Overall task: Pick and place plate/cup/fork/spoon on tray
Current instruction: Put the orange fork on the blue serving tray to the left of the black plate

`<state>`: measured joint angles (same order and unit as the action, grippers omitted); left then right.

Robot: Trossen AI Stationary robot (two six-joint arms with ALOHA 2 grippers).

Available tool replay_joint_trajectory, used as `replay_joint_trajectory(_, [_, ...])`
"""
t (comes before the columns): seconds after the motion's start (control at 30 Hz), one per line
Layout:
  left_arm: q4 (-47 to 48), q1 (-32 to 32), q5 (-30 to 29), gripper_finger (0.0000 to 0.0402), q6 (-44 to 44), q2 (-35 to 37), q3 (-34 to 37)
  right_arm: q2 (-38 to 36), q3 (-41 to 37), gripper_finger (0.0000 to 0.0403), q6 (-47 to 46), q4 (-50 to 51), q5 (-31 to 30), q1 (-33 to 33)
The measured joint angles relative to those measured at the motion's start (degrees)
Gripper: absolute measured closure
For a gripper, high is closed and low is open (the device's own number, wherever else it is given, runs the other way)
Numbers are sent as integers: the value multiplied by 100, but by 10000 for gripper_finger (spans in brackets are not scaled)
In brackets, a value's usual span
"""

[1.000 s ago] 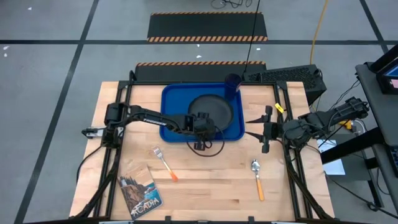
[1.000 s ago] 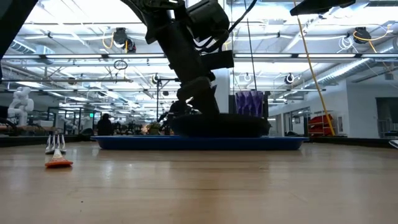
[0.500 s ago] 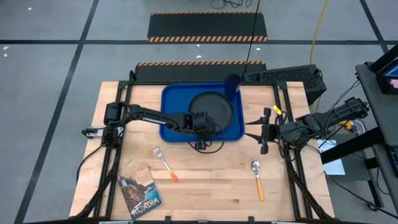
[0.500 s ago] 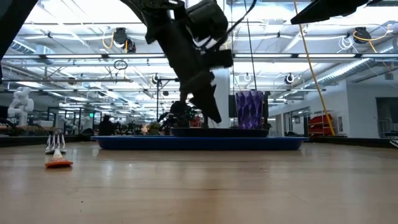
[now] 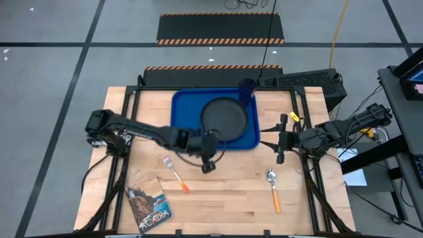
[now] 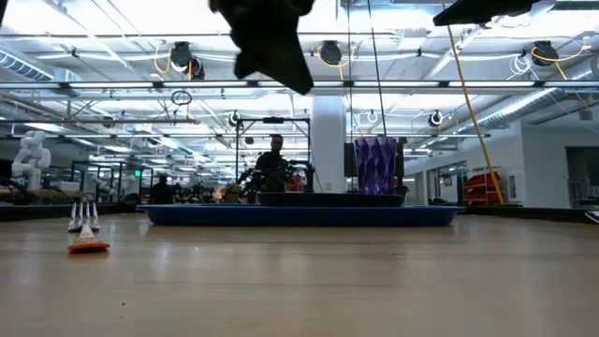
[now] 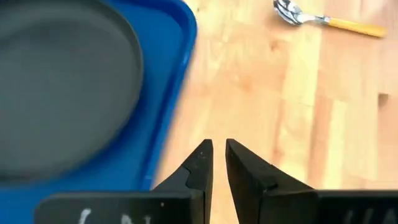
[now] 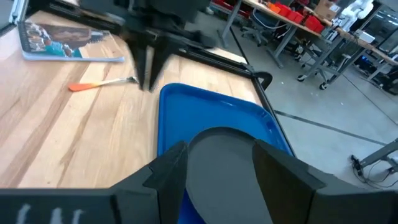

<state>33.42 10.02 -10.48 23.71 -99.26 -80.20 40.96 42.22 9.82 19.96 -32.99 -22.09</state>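
Counting what sits on the tray (image 5: 182, 106): the plate (image 5: 223, 114) lies in it and the cup (image 5: 247, 88) stands at its far right corner. On bare wood near me wait the fork (image 5: 174, 173), left, and the spoon (image 5: 273, 190), right. My left claw (image 5: 207, 165) hovers just near the tray, nearly closed, empty. My right claw (image 5: 266, 137) waits, partly open.

Robotics lab / industrial test hall.
Grey floor (image 5: 53, 66) with hazard-striped mats (image 5: 221, 28); beyond the wooden tabletop (image 6: 299, 281), open ceiling trusses (image 6: 140, 89), workbenches, a white robot (image 6: 28, 154).
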Motion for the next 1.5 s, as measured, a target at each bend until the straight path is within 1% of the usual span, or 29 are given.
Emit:
replay_joint_trajectory(0.07, [283, 293, -110, 355, 541, 0, 2, -2, -2, 227, 124, -5, -4, 7])
replay_joint_trajectory(0.13, [514, 578, -186, 355, 1309, 0, 7, -1, -2, 227, 295, -28, -4, 31])
replay_joint_trajectory(0.27, [1180, 1073, -652, 355, 3104, 0, 7, -3, -2, 227, 541, -357, -1, 98])
replay_joint_trajectory(0.4, [2294, 1447, -1084, 355, 4924, -1, 7, -1, -2, 227, 745, -680, 4, 111])
replay_joint_trajectory(0.47, [2795, 1608, -1185, 355, 5843, -5, 9, -1, -2, 227, 903, -856, 5, 111])
replay_joint_trajectory(0.57, [3255, 1804, -1211, 355, 7084, -101, 9, -1, -2, 227, 1113, -1082, 11, 111])
replay_joint_trajectory(0.67, [3566, 1942, -1220, 355, 7980, -195, 10, 12, -2, 227, 1252, -1406, 17, 111])
replay_joint_trajectory(0.8, [3811, 2054, -1081, 355, 8662, -496, 13, 34, -2, 227, 1416, -1905, 22, 111])
replay_joint_trajectory(0.87, [3853, 2089, -1009, 355, 8903, -627, 13, 42, -2, 227, 1512, -1995, 24, 111])
replay_joint_trajectory(1.03, [3728, 2075, -687, 355, 8962, -991, 13, 93, -2, 227, 1704, -2022, 22, 111])
replay_joint_trajectory(1.23, [3661, 1921, -418, 355, 9526, -1181, 13, 147, -2, 227, 1670, -2022, 24, 111])
replay_joint_trajectory(1.4, [3708, 1912, -157, 355, 9540, -1351, 13, 177, -2, 227, 1709, -2068, 24, 111])
replay_joint_trajectory(1.5, [3725, 1912, -136, 355, 9606, -1403, 13, 200, -2, 227, 1747, -2106, 26, 111])
